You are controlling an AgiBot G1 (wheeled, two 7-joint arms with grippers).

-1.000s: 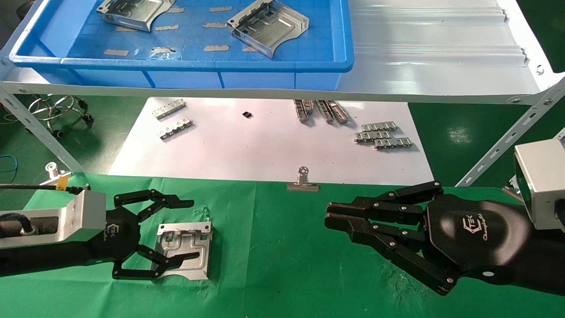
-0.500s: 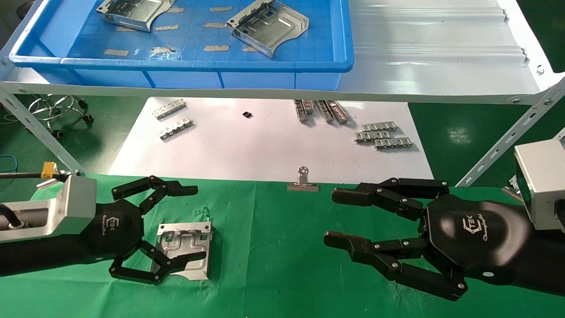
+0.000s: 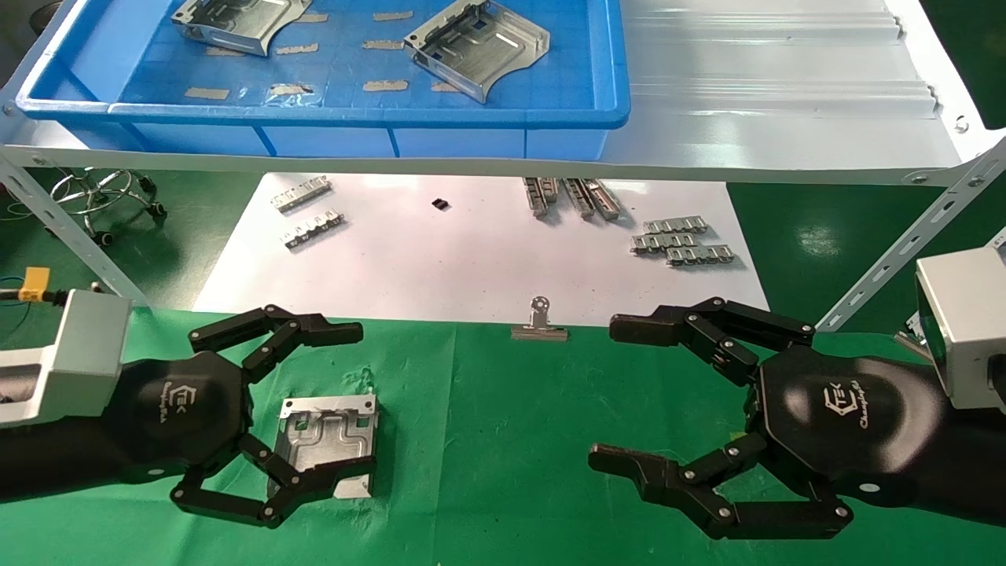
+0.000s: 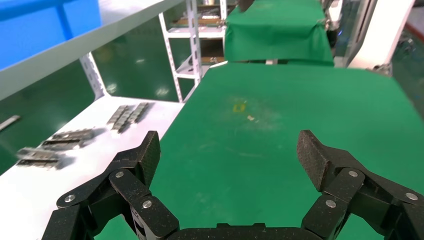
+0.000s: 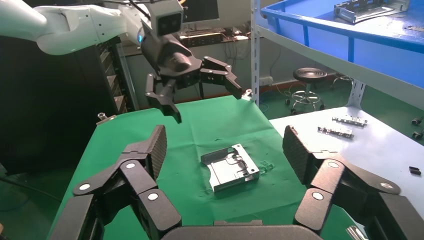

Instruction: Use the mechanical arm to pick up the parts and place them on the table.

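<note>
One silvery bracket (image 3: 330,436) lies flat on the green table (image 3: 487,440); it also shows in the right wrist view (image 5: 230,167). My left gripper (image 3: 357,401) is open and empty. It hangs above the bracket's left side, raised off the cloth, as the right wrist view (image 5: 192,82) shows. Its own view (image 4: 230,155) shows only bare green cloth (image 4: 280,100) between the fingers. My right gripper (image 3: 611,393) is wide open and empty over the table's right part, facing the bracket (image 5: 225,146). Two more brackets (image 3: 236,20) (image 3: 475,47) lie in the blue tray (image 3: 314,114).
The tray stands on a ribbed metal shelf (image 3: 786,79) with slanted struts (image 3: 904,244) (image 3: 63,228). Beyond the green cloth lies a white sheet (image 3: 471,259) with several toothed strips (image 3: 682,242) (image 3: 306,212). A binder clip (image 3: 539,324) sits at the cloth's far edge.
My left gripper has risen off the bracket, which stays on the cloth. My right gripper has gone from nearly shut to wide open.
</note>
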